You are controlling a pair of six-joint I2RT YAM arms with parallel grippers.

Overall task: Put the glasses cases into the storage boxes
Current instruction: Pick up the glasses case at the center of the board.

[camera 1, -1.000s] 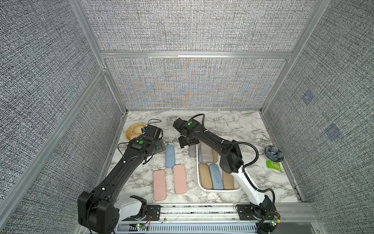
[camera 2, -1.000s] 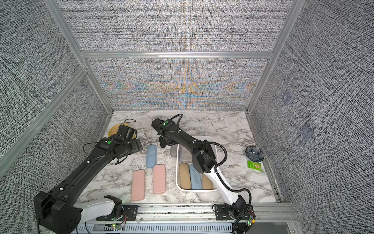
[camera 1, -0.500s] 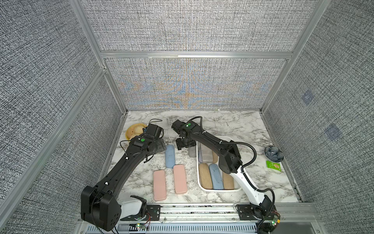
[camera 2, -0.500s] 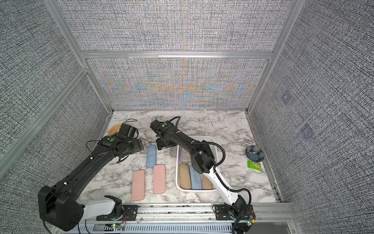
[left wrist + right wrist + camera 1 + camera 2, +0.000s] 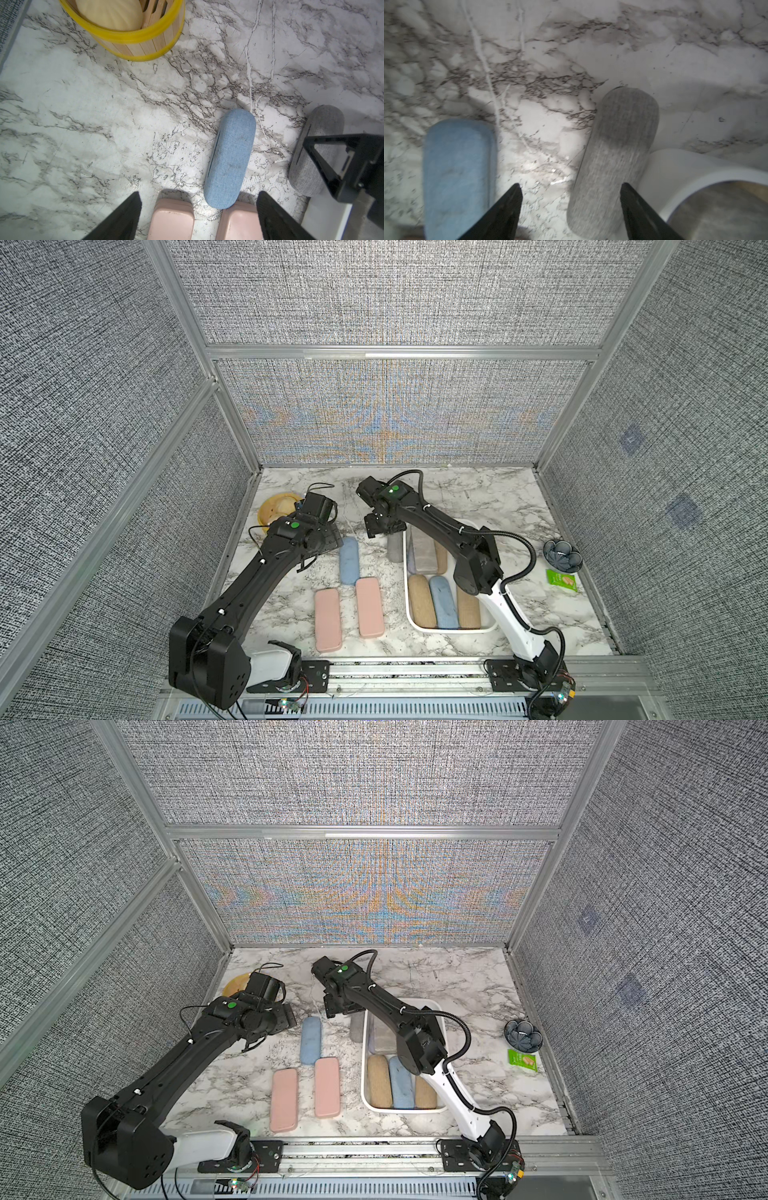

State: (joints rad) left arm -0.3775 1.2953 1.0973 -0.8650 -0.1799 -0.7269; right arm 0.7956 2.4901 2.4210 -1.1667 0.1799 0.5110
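Lining up a pick, by the look of it: you are hovering the right gripper [image 5: 570,187] over the grey case [image 5: 616,158], jaws standing wide and gripping nothing. That case is lying on the marble table [image 5: 478,497], just beside the outer wall of the white tray [image 5: 453,630], near its far corner. In the right wrist view one finger is sitting clear of the case on the blue side. The other is looking about level with the tray-side edge, but blur is making that hard to call.

The left gripper [image 5: 198,194] is hanging open and empty too, above the near end of the blue case [image 5: 230,158] and the far ends of the two pink cases [image 5: 328,619].

Several cases are already lying inside the tray: two cork cases [image 5: 422,599], a blue one between them, flat ones further back. Four are waiting outside, so you are probably past halfway.

Next you are needing to centre the right jaws across the grey case's width, minding the tray wall on that side. Then you are dropping, closing, lifting over the rim and setting it into free space. The arms are working close together, so you are needing to give them room.
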